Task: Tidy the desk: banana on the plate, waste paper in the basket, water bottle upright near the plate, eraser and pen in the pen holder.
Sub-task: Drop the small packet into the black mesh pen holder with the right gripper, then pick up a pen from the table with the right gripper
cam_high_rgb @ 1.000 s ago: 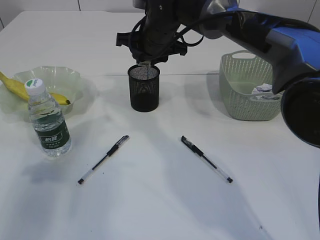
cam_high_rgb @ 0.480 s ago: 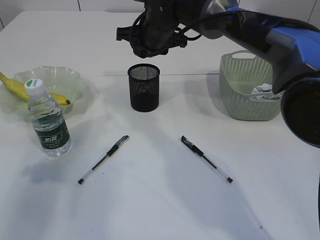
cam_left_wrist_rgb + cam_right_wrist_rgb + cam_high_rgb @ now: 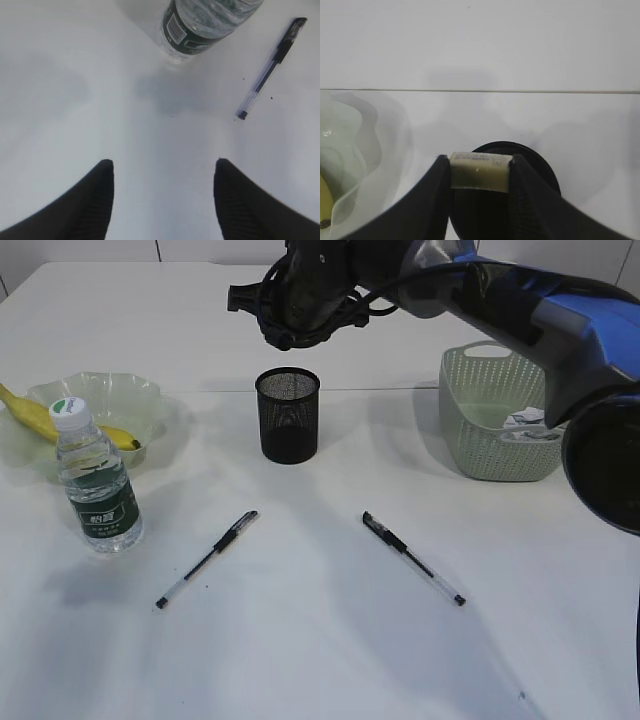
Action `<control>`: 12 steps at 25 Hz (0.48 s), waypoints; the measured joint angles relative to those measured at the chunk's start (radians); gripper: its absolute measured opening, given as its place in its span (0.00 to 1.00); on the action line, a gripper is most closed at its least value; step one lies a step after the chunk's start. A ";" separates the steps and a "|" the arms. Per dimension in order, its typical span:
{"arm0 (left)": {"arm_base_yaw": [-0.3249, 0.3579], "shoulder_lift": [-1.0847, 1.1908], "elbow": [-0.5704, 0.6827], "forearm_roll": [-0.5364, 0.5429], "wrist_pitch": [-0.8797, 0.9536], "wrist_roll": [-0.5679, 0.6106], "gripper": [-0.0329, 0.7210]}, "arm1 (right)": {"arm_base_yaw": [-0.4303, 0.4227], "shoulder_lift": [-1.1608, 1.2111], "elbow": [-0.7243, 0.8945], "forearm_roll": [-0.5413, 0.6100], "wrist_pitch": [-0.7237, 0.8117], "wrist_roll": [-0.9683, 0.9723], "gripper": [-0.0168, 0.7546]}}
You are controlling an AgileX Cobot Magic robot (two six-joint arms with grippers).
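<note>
My right gripper (image 3: 300, 338) hangs above the black mesh pen holder (image 3: 288, 415) and is shut on a pale eraser (image 3: 480, 172). The holder's rim (image 3: 537, 160) shows just under the eraser in the right wrist view. Two pens lie on the table, one at the left (image 3: 207, 559) and one at the right (image 3: 413, 558). The water bottle (image 3: 95, 480) stands upright beside the clear plate (image 3: 110, 400), and the banana (image 3: 30, 415) lies in the plate. My left gripper (image 3: 162, 170) is open and empty over bare table, near the bottle (image 3: 200, 25) and the left pen (image 3: 270, 70).
A green basket (image 3: 500, 415) at the right holds crumpled paper (image 3: 528, 425). The right arm reaches across the back of the table from the right. The plate's edge (image 3: 350, 150) shows at the left of the right wrist view.
My right gripper has risen from the pen holder's rim to well above it, still shut on the eraser. Nothing on the table moved.
</note>
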 joint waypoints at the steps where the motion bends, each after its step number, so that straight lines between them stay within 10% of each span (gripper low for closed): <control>1: 0.000 0.000 0.000 0.000 0.000 0.000 0.63 | 0.000 0.000 0.000 0.000 0.000 0.000 0.36; 12: 0.000 0.000 0.000 0.000 0.000 0.000 0.63 | 0.000 0.000 0.000 -0.012 -0.002 0.000 0.42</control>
